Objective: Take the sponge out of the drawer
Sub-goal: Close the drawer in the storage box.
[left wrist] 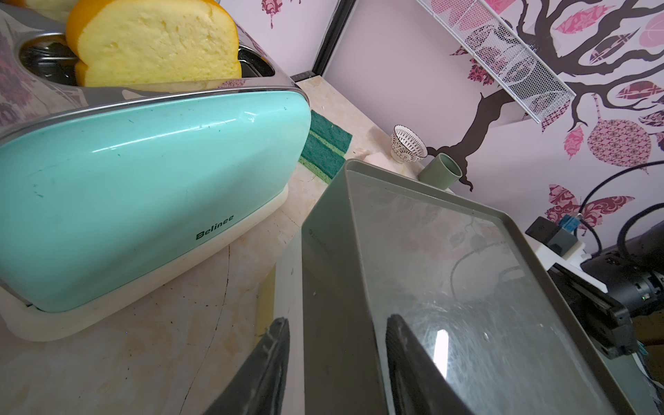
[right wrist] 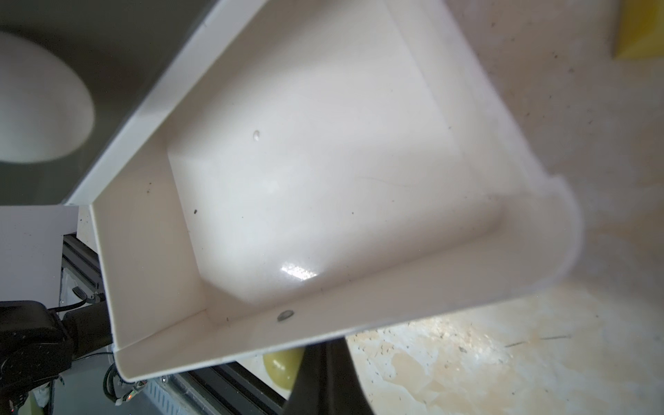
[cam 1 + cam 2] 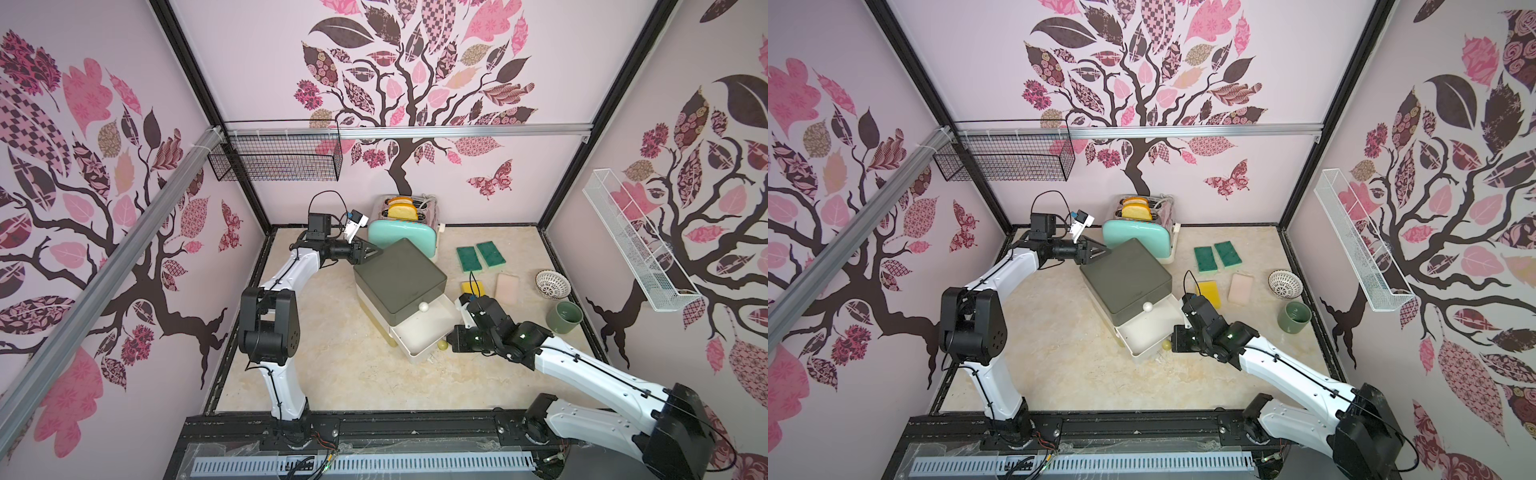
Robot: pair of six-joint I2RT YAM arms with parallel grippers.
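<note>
The lower drawer (image 3: 419,332) stands pulled out and bare inside. The yellow sponge (image 3: 472,287) lies on the tabletop (image 3: 332,374) just beside the drawer unit (image 3: 399,278). The left gripper (image 1: 337,366) clamps the unit's rear top edge, jaws narrow. The right gripper (image 2: 325,377) is fully closed, holding nothing, beside the drawer's front knob (image 2: 282,363)

Open drawer (image 3: 1148,332), seemingly empty, yellow sponge (image 3: 1208,289) beside

White arm (image 3: 286,266) links; black joints, thin cables
</note>
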